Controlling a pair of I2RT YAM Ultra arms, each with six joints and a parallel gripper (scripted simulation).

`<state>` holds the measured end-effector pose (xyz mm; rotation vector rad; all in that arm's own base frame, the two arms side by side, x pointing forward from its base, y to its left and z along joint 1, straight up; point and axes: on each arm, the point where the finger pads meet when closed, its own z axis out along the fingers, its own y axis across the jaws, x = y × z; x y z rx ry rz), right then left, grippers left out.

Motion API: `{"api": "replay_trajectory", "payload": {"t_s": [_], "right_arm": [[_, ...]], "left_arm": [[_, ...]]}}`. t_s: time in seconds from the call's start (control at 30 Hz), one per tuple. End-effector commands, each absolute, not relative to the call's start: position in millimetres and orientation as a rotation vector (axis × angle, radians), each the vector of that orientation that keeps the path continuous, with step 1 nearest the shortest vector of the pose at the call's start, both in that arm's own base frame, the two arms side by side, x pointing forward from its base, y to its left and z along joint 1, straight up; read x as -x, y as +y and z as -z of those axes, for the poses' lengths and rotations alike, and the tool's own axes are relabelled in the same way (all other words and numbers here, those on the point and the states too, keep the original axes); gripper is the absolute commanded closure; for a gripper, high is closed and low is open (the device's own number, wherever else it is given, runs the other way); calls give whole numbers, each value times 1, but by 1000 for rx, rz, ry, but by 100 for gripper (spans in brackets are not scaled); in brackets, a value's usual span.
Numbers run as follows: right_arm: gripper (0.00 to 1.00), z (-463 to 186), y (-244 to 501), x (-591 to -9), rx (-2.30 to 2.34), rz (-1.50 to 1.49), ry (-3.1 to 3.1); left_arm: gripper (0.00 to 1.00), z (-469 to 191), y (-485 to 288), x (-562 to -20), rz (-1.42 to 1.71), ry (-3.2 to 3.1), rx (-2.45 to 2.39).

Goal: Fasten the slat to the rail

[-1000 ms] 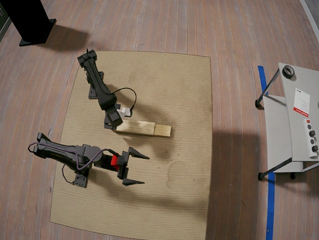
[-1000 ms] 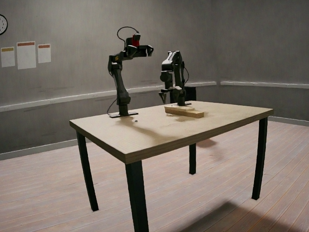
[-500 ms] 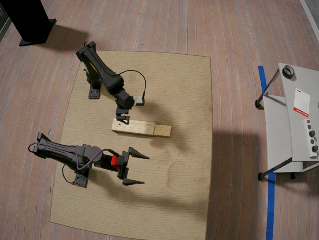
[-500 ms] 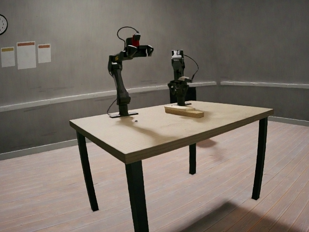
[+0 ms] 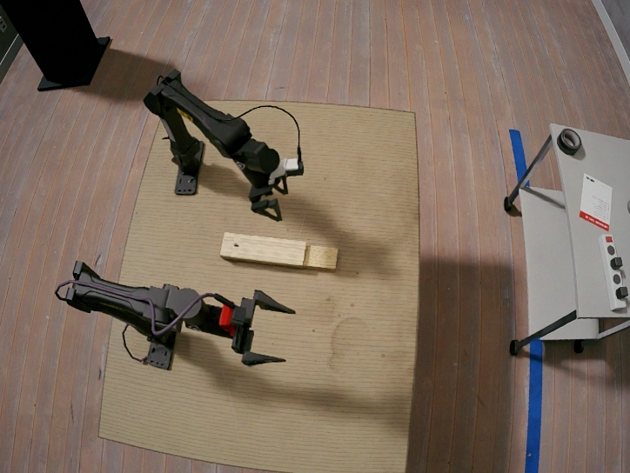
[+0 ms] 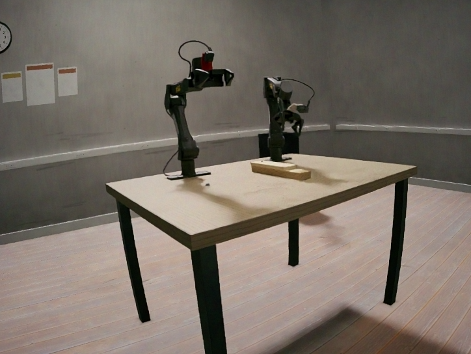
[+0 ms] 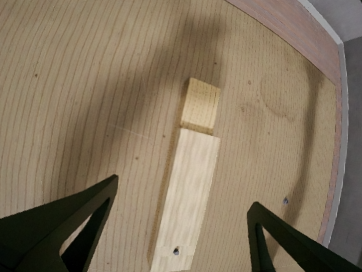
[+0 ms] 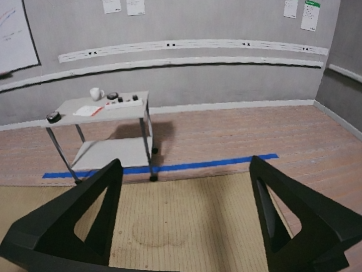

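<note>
One pale slat point(image 5: 270, 249) point(image 6: 274, 165) point(image 7: 188, 192) on yellower rail point(image 5: 321, 257) point(image 6: 300, 175) point(image 7: 201, 105); dk bolt point(image 5: 235, 244) point(image 6: 262, 161) point(image 7: 176, 251) thru.

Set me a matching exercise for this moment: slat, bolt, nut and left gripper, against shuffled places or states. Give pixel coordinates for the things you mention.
Things
1. slat point(image 5: 270, 249) point(image 6: 273, 164) point(image 7: 189, 180)
2. bolt point(image 5: 235, 244) point(image 7: 176, 251)
3. nut point(image 6: 207, 185) point(image 7: 285, 200)
4. left gripper point(image 5: 281, 205) point(image 6: 289, 127) point(image 7: 185, 190)

Places or states
A. loose on the table point(image 5: 366, 203) point(image 6: 235, 198) point(image 7: 50, 110) point(image 8: 150, 200)
B. open, nothing between its jaws
C. lying along the rail point(image 5: 321, 257) point(image 6: 301, 175) point(image 7: 201, 104)
D. showing at the slat's hole

Pairs: 1-C, 2-D, 3-A, 4-B
</note>
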<state>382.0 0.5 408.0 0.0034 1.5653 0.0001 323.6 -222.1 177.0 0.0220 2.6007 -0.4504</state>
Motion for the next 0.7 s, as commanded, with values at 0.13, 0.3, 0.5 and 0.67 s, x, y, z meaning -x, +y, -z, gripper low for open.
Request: {"api": "replay_trajectory", "payload": {"t_s": [0.13,0.3,0.5,0.67], "right_arm": [[0,-412,1,-381,0,0,1559],[0,-412,1,-381,0,0,1559],[0,-412,1,-381,0,0,1559],[0,-412,1,-381,0,0,1559]], "left_arm": [[0,-230,-191,-365,478,2325,-51],[0,-247,-175,-375,460,2248,-45],[0,-280,-141,-390,406,2099,-34],[0,-309,-111,-398,344,1978,-26]]}}
